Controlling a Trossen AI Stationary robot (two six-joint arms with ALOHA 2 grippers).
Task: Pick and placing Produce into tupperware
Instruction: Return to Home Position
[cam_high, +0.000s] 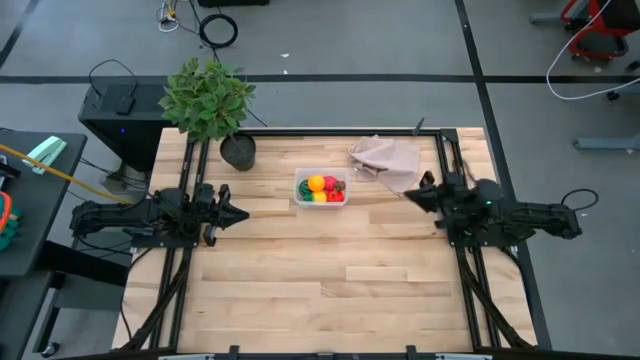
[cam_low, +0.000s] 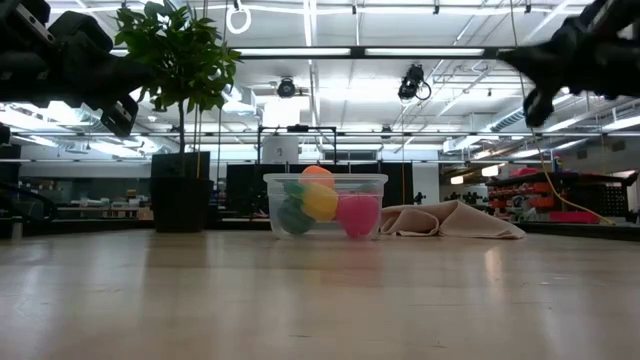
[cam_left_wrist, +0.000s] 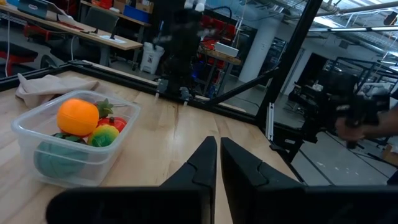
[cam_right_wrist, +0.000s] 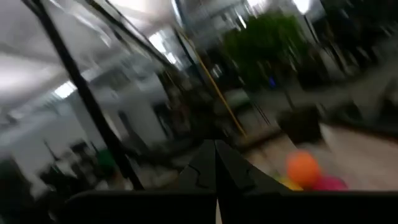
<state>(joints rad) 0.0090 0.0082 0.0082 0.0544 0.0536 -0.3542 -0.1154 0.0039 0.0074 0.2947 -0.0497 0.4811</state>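
Note:
The clear tupperware (cam_high: 321, 188) sits on the far middle of the table with the toy produce (cam_high: 322, 187) inside it: an orange piece on top, with red, yellow and green ones below (cam_left_wrist: 79, 118) (cam_low: 322, 202). My left gripper (cam_high: 238, 213) hangs above the table to the box's left, its fingers shut on nothing (cam_left_wrist: 218, 155). My right gripper (cam_high: 410, 194) is raised to the box's right, near the cloth, and its fingers are shut too (cam_right_wrist: 216, 155).
A potted plant (cam_high: 210, 105) stands at the far left of the table. A beige-pink cloth (cam_high: 385, 160) lies crumpled just right of the box. The near half of the wooden table (cam_high: 330, 290) is bare. Black frame rails run along both sides.

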